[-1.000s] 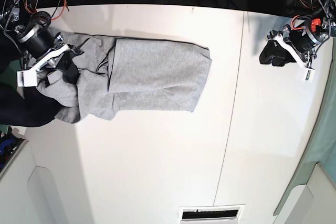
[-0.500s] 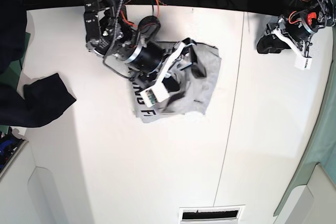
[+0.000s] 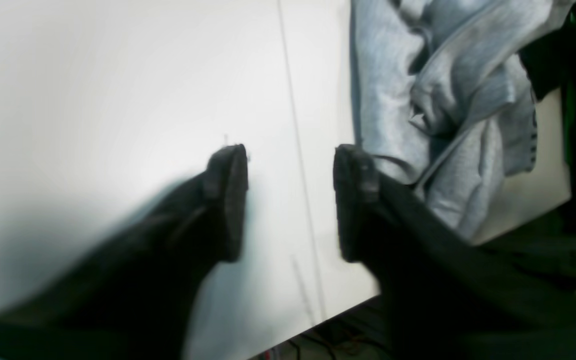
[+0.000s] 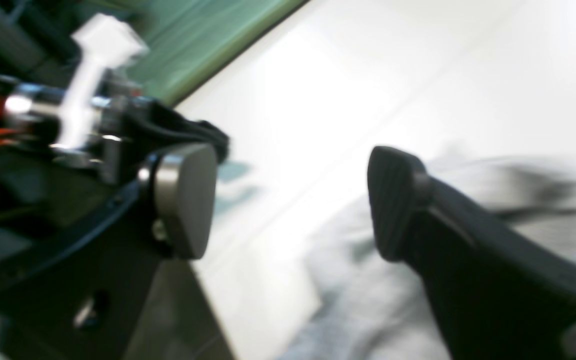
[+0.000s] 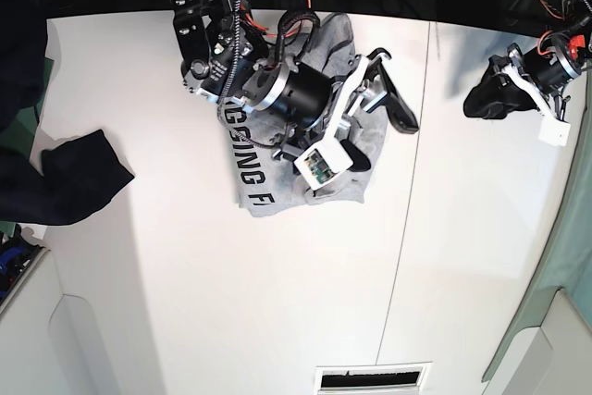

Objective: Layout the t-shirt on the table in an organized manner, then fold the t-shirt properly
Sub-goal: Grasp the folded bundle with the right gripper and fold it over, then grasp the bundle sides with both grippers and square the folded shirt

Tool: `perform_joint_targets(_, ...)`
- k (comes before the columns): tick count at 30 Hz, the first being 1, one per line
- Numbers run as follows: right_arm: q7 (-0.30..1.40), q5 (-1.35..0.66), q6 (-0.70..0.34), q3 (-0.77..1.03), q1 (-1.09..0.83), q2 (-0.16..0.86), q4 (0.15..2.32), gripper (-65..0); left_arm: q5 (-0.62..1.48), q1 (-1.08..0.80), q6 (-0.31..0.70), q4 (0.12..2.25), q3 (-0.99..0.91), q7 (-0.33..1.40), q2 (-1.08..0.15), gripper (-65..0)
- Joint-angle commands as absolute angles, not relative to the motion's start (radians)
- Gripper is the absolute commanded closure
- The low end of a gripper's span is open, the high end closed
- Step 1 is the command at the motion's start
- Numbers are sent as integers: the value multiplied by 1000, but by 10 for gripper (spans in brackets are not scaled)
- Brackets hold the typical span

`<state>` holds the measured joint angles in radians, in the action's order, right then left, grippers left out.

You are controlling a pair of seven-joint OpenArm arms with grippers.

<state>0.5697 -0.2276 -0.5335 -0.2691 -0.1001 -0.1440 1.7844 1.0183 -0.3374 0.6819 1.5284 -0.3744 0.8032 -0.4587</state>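
The grey t-shirt [image 5: 268,168] is lying in a rumpled heap on the white bench [image 5: 185,302], toward its far middle, just left of the thin dark seam [image 5: 412,173] as the base view shows it. Black block lettering is showing along its near-left edge; the rest is bunching into folds and ridges.

The right gripper [image 5: 375,99] is hovering over the heap's right side with its jaws spread wide and nothing between them; the right wrist view, though blurred, is showing clear space between the two pads with grey cloth below. The left gripper [image 3: 290,200] is sitting near the bench's far right edge, well apart from the shirt, jaws also parted and empty. A dark cloth [image 5: 79,178] is draping over the left edge of the bench.

The shirt is looking light, limp and soft, so it is likely to sag and drag rather than hold any shape, and a pinch on a fold's crest may gather several layers at once. The sensible holds would be a single-layer edge: the hem corners or the shoulder seams. Which edge is which is hard to tell in this crumple. Spreading it will probably need both grippers pulling opposite corners apart.
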Motion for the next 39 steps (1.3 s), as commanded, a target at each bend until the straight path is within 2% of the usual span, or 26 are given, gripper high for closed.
perform_joint_targets(1,555,-234,-517,-251,-89,-150,1818,-442,1046,-333,698,1579,-381,813,-474,-181)
perform_joint_targets(2,554,-221,-504,-226,-89,-150,1827,-432,1057,-334,698,1612,-381,834,-474,-123)
perform_joint_targets(3,554,-209,-491,-198,-89,-150,1829,-396,1073,-334,698,1642,-381,850,-474,-81)
perform_joint_targets(4,553,-197,-482,-167,-89,-150,1829,-323,1084,-334,698,1670,-381,859,-474,-55)
perform_joint_targets(6,562,-161,-469,-104,-89,-150,1829,-85,1092,-333,698,1713,-381,862,-474,-42)
perform_joint_targets(7,580,-157,-466,-72,-89,-150,1829,0,1096,-333,698,1728,-381,862,-474,-42)
perform_joint_targets(11,603,-215,-468,10,-89,-146,1794,0,1134,-351,698,1748,-379,870,-474,-42)
perform_joint_targets(16,514,-228,-468,-6,-65,-145,1652,0,1149,-389,698,1748,-379,873,-474,-42)
perform_joint_targets(22,368,-152,-467,-102,145,-152,1370,0,1177,-454,698,1748,-379,881,-474,-43)
perform_joint_targets(26,357,-131,-484,-186,308,-152,1227,0,1270,-506,698,1748,-353,948,-474,-42)
perform_joint_targets(32,420,-181,-528,-250,387,-152,1240,0,1275,-519,698,1748,-189,955,-474,-42)
perform_joint_targets(39,424,-167,-527,-179,386,-152,1251,0,1240,-472,698,1748,35,955,-432,-42)
